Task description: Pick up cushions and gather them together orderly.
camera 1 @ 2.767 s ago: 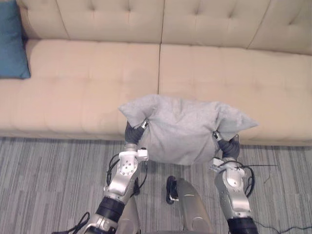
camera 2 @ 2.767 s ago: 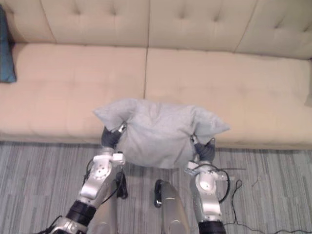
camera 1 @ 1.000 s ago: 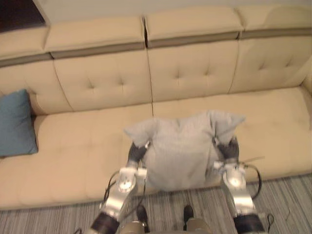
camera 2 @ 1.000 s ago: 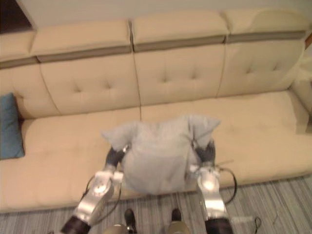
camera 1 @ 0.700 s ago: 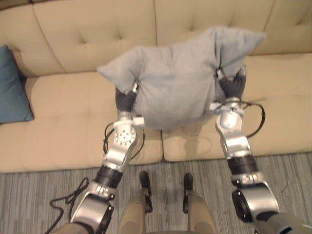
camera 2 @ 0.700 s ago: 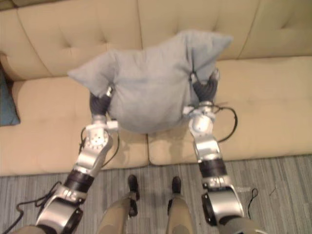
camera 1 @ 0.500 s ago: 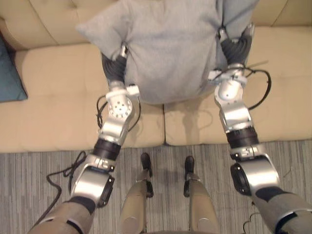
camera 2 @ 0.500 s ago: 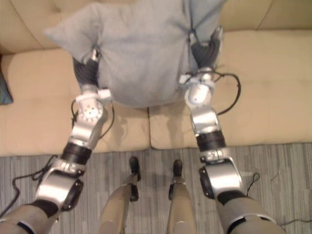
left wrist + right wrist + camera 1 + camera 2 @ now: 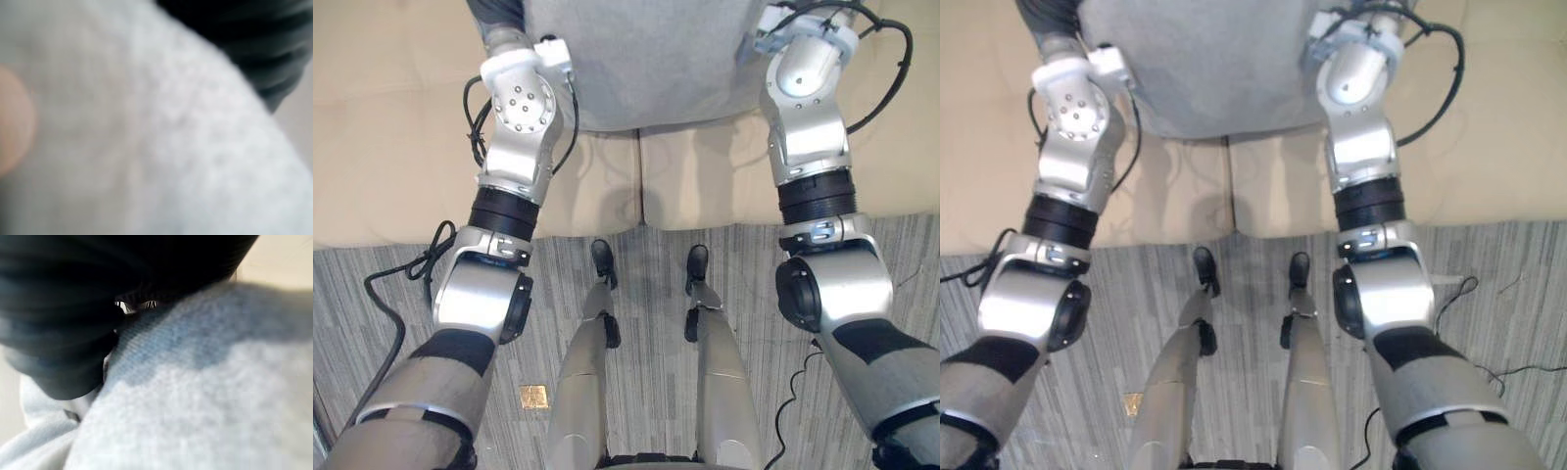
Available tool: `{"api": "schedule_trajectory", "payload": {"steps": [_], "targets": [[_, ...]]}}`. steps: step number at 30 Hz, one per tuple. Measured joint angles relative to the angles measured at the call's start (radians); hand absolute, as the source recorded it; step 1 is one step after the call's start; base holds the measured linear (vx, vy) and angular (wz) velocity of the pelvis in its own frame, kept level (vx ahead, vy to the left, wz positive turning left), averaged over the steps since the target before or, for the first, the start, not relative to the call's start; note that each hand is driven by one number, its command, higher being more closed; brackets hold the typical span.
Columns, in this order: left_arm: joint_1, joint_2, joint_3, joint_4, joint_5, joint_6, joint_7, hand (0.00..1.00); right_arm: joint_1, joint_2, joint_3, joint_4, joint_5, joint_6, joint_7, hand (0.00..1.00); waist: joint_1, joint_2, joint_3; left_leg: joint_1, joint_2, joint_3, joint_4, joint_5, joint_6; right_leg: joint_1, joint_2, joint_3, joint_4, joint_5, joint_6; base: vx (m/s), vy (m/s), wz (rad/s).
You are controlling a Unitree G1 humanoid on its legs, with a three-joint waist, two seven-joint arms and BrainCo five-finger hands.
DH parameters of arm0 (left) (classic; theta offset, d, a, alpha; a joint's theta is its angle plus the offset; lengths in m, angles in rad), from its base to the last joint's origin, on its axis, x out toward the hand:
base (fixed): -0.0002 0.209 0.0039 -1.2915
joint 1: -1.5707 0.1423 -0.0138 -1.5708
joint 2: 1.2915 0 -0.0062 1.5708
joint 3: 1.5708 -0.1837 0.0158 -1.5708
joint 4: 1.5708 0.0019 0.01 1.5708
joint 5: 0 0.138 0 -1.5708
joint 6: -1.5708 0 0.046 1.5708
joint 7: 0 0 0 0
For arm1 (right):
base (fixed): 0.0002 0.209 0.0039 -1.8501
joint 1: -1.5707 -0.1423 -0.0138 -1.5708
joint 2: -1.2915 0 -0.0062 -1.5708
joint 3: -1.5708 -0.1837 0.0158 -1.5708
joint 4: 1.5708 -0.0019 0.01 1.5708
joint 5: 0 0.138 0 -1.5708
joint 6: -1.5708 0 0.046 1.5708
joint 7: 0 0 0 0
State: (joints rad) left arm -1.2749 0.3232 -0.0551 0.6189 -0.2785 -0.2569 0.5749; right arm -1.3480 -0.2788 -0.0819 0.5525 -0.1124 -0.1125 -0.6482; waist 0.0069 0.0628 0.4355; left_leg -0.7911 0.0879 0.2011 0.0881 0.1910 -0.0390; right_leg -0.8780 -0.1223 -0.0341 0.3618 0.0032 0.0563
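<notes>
Cushion (image 9: 646,59) is up between left hand (image 9: 244,39) and right hand (image 9: 63,318), over the sofa (image 9: 382,147) seat. How far along?
— Mid-carry, I'd say. Both hands' grip is buried in fabric, so I cannot tell. Placing it on the sofa seat remains.

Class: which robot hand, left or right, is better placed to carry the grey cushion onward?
Neither alone, likely: the grey cushion hangs between both arms over the sofa, its cloth against the left hand and right hand alike.

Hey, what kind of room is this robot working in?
Most likely a living room or lounge. There is a beige sofa with seat cushions, a striped grey carpet in front of it, and a grey cushion over the seat.
</notes>
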Motion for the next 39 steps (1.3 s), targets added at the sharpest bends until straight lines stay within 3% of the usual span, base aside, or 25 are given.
{"api": "schedule_trajectory", "payload": {"steps": [6,14,20,23,27,32,39], "targets": [[-0.059,0.024,0.075,0.014,-0.116,-0.003,-0.077,0.0,0.017,-0.02,-0.114,-0.033,0.159,-0.023,0.008,0.0,0.001,-0.001,0.001,-0.019,0.018,0.012,0.0,0.004,-0.005,-0.019,0.01,-0.002,0.0,0.003,-0.004,0.01,-0.006,-0.01],[-0.052,0.095,0.199,0.025,-0.274,-0.017,-0.176,0.0,0.107,-0.161,-0.19,-0.037,0.393,-0.049,0.094,0.0,0.008,-0.003,0.001,0.008,0.044,0.019,0.02,-0.001,-0.011,0.018,0.024,-0.011,0.007,0.004,-0.005,0.03,-0.02,-0.02],[0.223,0.093,0.264,-0.052,-0.298,-0.022,-0.213,0.0,0.345,-0.161,-0.189,-0.17,0.468,-0.083,0.163,0.0,0.011,-0.007,-0.001,0.064,0.067,0.027,0.057,-0.04,-0.013,0.09,0.039,-0.016,0.008,-0.012,-0.023,0.02,-0.066,-0.04],[0.4,0.043,0.258,-0.111,-0.281,-0.021,-0.23,0.0,0.53,-0.147,-0.19,-0.241,0.469,-0.089,0.205,0.0,0.009,-0.008,-0.002,0.102,0.067,0.027,0.057,-0.043,-0.016,0.133,0.038,-0.021,0.008,-0.022,-0.022,0.05,-0.052,0.06],[0.73,-0.098,0.161,-0.209,-0.182,-0.016,-0.278,0.0,0.853,0.002,-0.188,-0.333,0.466,-0.092,0.294,0.0,0.01,-0.026,-0.011,0.194,0.064,0.026,0.068,-0.079,-0.015,0.232,0.033,-0.024,0.009,-0.054,-0.019,0.06,-0.039,0.04],[1.118,-0.274,0.066,-0.155,-0.068,0.046,-0.383,0.0,1.24,0.208,-0.135,-0.29,0.417,-0.074,0.404,0.0,0.011,-0.091,-0.064,0.351,0.06,0.036,0.088,-0.139,-0.024,0.392,0.022,-0.034,0.01,-0.107,-0.017,0.09,-0.037,-0.02],[1.318,-0.309,0.106,0.088,0.047,0.097,-0.451,0.0,1.479,0.278,-0.108,-0.031,0.346,-0.025,0.499,0.0,0.008,-0.101,-0.236,0.516,0.044,0.037,0.053,-0.176,-0.039,0.579,0.004,-0.058,-0.058,-0.141,-0.002,0.12,0.01,0.07]]}}
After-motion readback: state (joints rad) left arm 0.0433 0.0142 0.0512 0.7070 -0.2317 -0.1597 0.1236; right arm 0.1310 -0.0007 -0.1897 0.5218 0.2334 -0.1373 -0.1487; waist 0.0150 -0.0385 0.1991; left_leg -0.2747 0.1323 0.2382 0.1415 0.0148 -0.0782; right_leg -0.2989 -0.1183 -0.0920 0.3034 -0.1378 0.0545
